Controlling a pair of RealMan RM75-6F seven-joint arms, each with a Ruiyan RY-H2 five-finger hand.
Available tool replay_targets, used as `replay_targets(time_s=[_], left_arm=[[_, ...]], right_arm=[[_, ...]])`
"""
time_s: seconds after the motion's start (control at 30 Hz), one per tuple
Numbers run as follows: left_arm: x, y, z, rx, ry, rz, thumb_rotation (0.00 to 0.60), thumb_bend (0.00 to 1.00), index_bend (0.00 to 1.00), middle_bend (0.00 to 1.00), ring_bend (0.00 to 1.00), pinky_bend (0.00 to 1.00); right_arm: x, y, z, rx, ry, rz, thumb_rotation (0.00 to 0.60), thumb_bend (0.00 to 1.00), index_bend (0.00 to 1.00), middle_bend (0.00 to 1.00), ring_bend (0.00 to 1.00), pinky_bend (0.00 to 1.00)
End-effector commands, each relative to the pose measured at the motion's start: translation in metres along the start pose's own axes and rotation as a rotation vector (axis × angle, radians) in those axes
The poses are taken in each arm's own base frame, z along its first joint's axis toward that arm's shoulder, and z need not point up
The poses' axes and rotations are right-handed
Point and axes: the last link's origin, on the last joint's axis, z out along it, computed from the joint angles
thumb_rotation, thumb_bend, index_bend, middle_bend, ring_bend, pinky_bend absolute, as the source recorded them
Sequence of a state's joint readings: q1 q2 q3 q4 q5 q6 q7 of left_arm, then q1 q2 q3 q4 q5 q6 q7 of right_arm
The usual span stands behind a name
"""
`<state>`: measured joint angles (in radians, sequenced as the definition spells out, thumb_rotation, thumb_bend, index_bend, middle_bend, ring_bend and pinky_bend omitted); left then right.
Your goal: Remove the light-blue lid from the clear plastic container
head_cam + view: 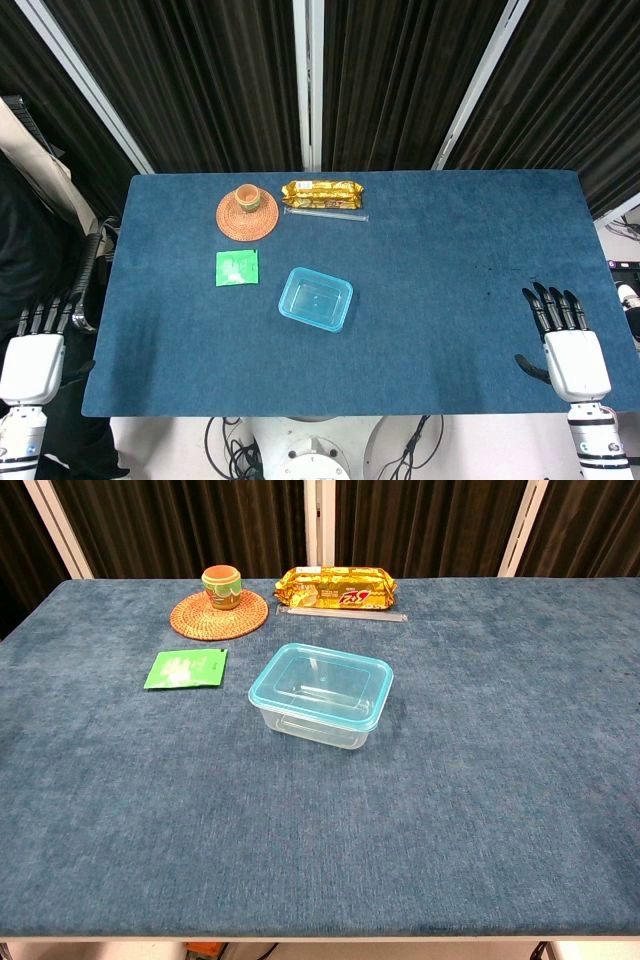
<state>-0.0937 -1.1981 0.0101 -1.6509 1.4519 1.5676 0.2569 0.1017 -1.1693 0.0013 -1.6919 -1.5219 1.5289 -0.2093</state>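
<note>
The light-blue lid sits closed on the clear rectangular plastic container, which stands near the middle of the table covered with dark blue cloth, a little toward the left side. Its edge seems to lie flat all around the container's rim, so I judge that nothing of the task is done yet: the lid is to be gripped, lifted off and put aside.

The left hand is beside the left edge of the table, at the near corner, with its fingers straight and a little apart, and it holds nothing. The right hand rests at the right near corner over the cloth, fingers also extended and spread, empty. Both hands are well apart from the container, and the chest view does not show them at all.

Behind the container lie a small green paper packet, a round woven rattan coaster with a small orange and green cup on it, and a golden biscuit package
</note>
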Motion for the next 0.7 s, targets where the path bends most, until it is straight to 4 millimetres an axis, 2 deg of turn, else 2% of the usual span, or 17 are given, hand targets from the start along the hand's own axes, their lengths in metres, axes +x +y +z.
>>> replay_targets(time_s=[0.03,0.27,0.4,0.5,0.7], left_arm=[[0.000,0.000,0.001,0.001,-0.001,-0.001,0.600,0.00,0.06,0.00,0.00,0.00],[0.002,0.003,0.004,-0.012,0.000,0.005,0.600,0.00,0.06,0.00,0.00,0.00],[0.009,0.015,0.019,-0.084,-0.004,-0.008,0.600,0.00,0.06,0.00,0.00,0.00],[0.016,0.036,0.042,-0.197,-0.034,-0.037,0.600,0.00,0.06,0.00,0.00,0.00],[0.025,0.102,0.105,-0.446,-0.112,0.003,0.600,0.00,0.06,0.00,0.00,0.00]], right_arm=[[0.001,-0.001,0.001,0.001,-0.001,-0.002,0.600,0.03,0.00,0.03,0.00,0.00],[0.001,-0.001,0.002,0.007,0.004,0.003,0.600,0.03,0.00,0.03,0.00,0.00],[0.001,-0.003,0.003,0.021,0.006,0.015,0.600,0.03,0.00,0.03,0.00,0.00],[0.002,-0.006,0.006,0.051,0.017,0.019,0.600,0.03,0.00,0.03,0.00,0.00],[0.008,-0.017,0.014,0.116,0.036,0.008,0.600,0.03,0.00,0.03,0.00,0.00]])
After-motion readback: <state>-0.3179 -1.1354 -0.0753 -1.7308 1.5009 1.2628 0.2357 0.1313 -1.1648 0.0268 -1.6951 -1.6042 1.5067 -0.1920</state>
